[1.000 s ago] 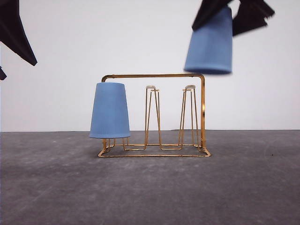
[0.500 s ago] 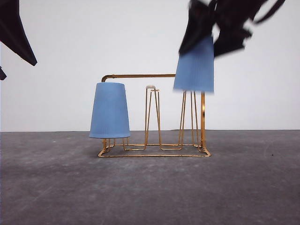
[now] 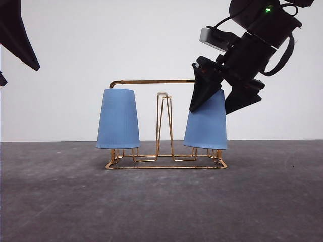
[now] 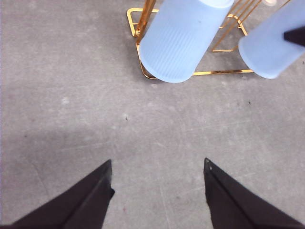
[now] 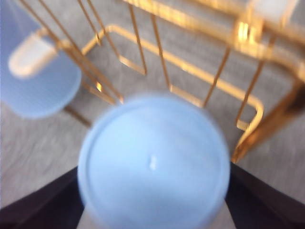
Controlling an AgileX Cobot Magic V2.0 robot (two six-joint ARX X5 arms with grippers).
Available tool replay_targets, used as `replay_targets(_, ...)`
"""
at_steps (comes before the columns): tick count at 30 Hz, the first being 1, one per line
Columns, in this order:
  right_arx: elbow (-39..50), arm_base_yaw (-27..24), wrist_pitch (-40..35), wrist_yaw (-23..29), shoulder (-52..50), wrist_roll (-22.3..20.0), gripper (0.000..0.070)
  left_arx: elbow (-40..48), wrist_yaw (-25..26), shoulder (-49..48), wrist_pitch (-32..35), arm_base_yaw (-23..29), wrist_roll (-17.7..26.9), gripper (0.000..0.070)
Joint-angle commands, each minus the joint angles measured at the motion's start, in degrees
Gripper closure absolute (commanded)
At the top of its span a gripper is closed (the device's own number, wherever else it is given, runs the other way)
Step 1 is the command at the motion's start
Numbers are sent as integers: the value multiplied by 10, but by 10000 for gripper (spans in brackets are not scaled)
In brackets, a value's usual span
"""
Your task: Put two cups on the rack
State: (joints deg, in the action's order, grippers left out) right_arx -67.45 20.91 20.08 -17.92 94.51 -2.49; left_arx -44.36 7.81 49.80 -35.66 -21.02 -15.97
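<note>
Over the last second the right gripper (image 3: pixel 216 103) has carried the second light blue ribbed plastic tumbler (image 3: pixel 206 126) from high above the frame's right end down onto the right-hand prong pair of the gold wire cup rack (image 3: pixel 151 81). The tumbler now sits mouth-down over that prong pair, with its rim level with the rim of the first light blue ribbed plastic tumbler (image 3: pixel 118 120), which has stayed inverted at the left end. The centre prong pair, with its white tip (image 3: pixel 162 94), is bare. The black fingers of the right gripper remain on either side of the upper part of the second tumbler, closed on it; release has not occurred. The left gripper (image 4: pixel 157 174) is held well clear of the rack above the grey worktop (image 3: pixel 161 201), jaws spread and holding nothing. In judgement, both cups are placed; opening and withdrawal of the right gripper remain.
</note>
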Motion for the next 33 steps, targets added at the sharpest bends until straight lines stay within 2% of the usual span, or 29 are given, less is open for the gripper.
replay_targets(1,-23,0,23,0,-10,15,167,-7,4,4,1,-2,-2,347)
replay_targets(8,-82,-4,198,-1,-64,23,167,-7,4,0,-23,-2,-1,348)
replay_targets(14,-69,-7,266,-1,-137,4,168,-7,-7,-35,-26,-2,4,348)
replay_targets(18,-4,-20,234,-5,-221,3,169,-7,-31,-78,-42,2,22,348)
replay_targets(23,137,-27,145,-20,-359,10,173,4,-35,-133,-52,4,40,348)
replay_targets(27,258,-27,73,-23,-464,41,182,33,-35,-175,-52,4,39,348)
replay_targets(33,408,-26,-14,-29,-586,116,199,98,-33,-218,-51,4,39,348)
